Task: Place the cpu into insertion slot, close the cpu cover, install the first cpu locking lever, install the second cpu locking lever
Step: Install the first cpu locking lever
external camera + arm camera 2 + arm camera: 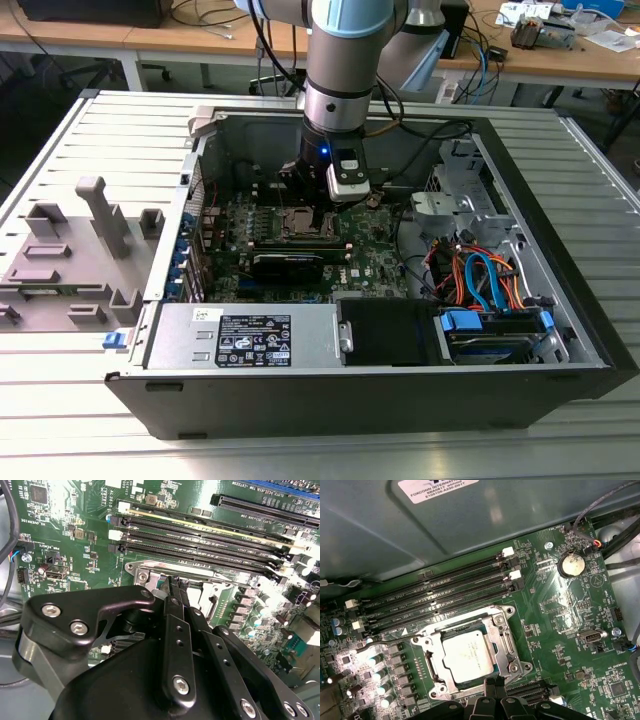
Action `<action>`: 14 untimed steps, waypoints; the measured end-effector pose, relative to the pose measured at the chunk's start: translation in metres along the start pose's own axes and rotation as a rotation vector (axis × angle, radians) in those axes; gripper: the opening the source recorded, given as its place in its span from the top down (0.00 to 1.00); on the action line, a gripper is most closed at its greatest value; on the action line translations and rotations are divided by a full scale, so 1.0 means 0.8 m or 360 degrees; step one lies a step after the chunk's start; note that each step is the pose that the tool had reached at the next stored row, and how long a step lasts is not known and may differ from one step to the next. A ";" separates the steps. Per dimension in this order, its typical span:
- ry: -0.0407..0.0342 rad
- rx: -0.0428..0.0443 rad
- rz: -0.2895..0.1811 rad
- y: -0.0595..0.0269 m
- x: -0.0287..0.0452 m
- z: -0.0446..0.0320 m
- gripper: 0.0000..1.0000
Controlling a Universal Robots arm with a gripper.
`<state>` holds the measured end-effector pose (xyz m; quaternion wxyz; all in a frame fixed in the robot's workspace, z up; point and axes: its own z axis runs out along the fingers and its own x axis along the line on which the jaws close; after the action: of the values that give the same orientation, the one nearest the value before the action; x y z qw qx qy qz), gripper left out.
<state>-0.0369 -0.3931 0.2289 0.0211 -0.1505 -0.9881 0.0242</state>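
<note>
**A:** Why does the computer case (400, 400) lie on its side on the counter (60, 130)?

**B:** Probably so that its open side faces up. The arm can then reach straight down to the green motherboard (555, 610) lying flat inside.

**A:** And what does the case hold besides the board?

**B:** In the exterior view there is a power supply along the near wall, and a drive bay with orange and blue cables on the exterior view's right.

**A:** Where is the end effector (174, 587)?

**B:** It hangs low over the board, just beside the insertion slot (434, 689). Its fingers look pressed together with nothing between them.

**A:** What is in the slot?

**B:** The cpu (465, 655) lies flat in it, silvery top up. The cpu cover (500, 639) is folded down around it, so the chip shows through the window. The cover likely keeps the chip from shifting.

**A:** And the locking levers?

**B:** One thin wire lever (390, 642) juts away from the slot toward the row of capacitors. That suggests it is not latched, though it is hard to be sure.
</note>
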 end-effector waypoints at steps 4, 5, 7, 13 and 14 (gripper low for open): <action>0.0000 0.0000 -0.0010 0.000 0.0000 0.0000 0.89; -0.0001 0.0000 -0.0012 0.000 0.0000 0.0000 0.89; -0.0001 0.0000 -0.0024 0.000 0.0000 0.0000 0.89; -0.0002 0.0000 -0.0039 0.000 0.0000 0.0000 0.89; -0.0002 0.0000 -0.0041 0.000 0.0000 0.0000 0.89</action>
<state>-0.0369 -0.3931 0.2289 0.0208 -0.1378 -0.9900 0.0240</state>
